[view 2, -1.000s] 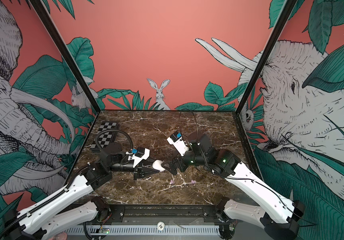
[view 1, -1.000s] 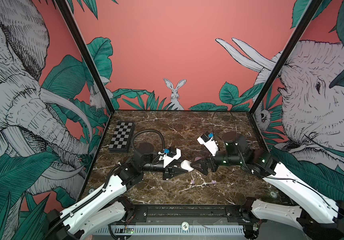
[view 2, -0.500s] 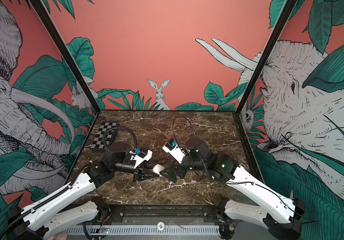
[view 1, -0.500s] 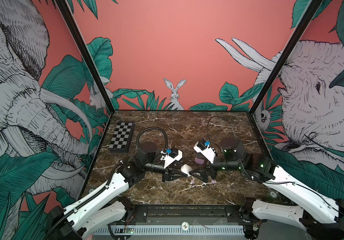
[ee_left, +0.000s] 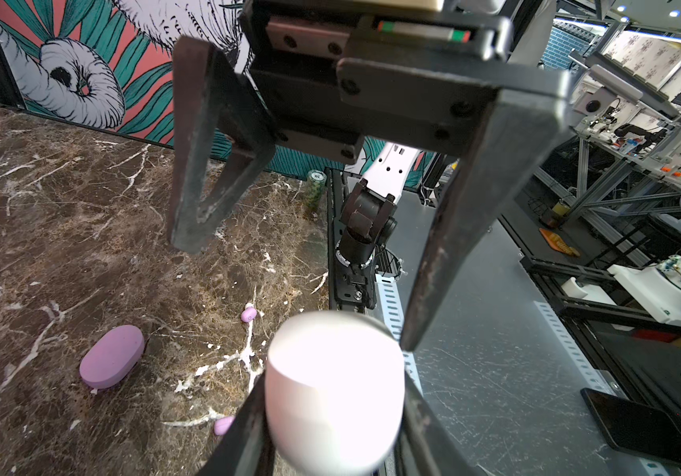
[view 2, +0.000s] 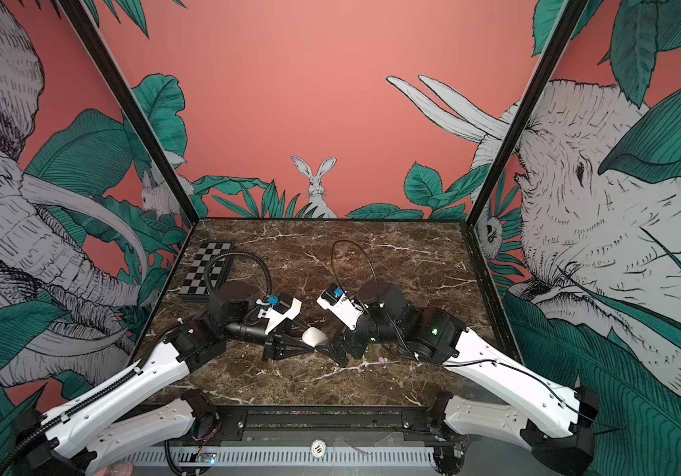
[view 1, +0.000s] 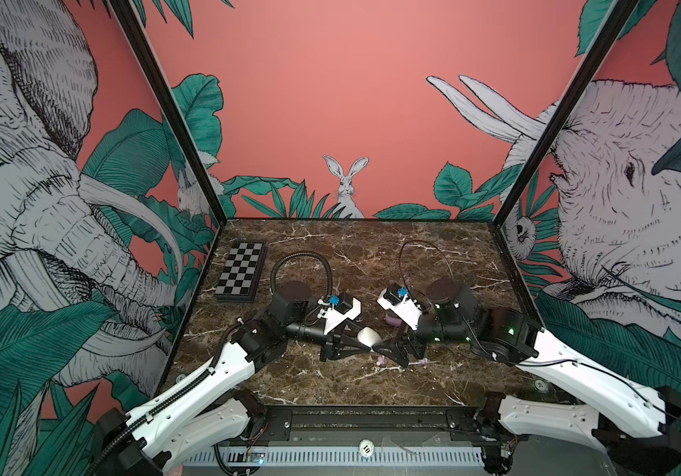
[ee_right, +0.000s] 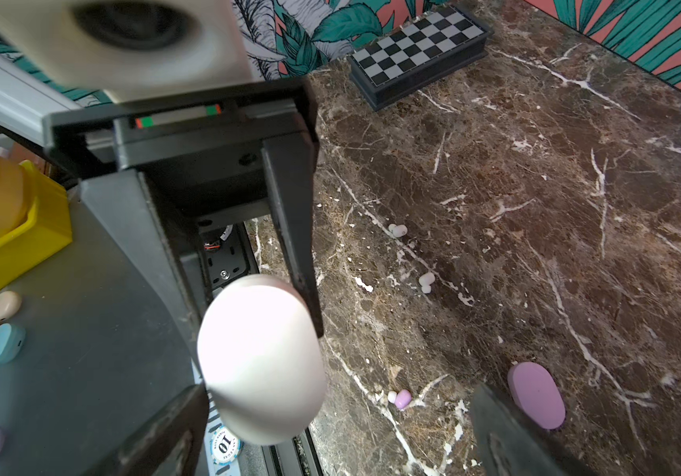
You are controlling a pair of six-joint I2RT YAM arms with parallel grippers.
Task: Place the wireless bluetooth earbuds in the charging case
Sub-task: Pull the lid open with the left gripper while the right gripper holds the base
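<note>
In both top views my left gripper (view 1: 372,347) (view 2: 315,348) is shut on a white pebble-shaped charging case (view 1: 367,334) (view 2: 312,336), high above the marble. The left wrist view shows the case (ee_left: 334,391) clamped between the left fingers (ee_left: 248,432). My right gripper (view 1: 392,351) (ee_right: 336,395) faces it, open wide, with one finger (ee_left: 446,247) close beside the case's free end. Two lilac earbuds (ee_left: 248,314) (ee_left: 223,425) lie on the marble under the grippers. Two white earbuds (ee_right: 398,230) (ee_right: 426,281) lie farther back. A lilac case (ee_right: 536,395) (ee_left: 111,356) rests shut nearby.
A folded chessboard (view 1: 242,270) (ee_right: 417,49) lies at the back left of the marble table (view 1: 372,255). The black front rail (view 1: 372,420) runs along the near edge, with a poker chip (ee_right: 223,445) below it. Walls close in the left, right and back sides.
The right arm has come down and leftward, bringing its open jaws up to the white case. The left gripper, still holding the case, has sunk slightly.
</note>
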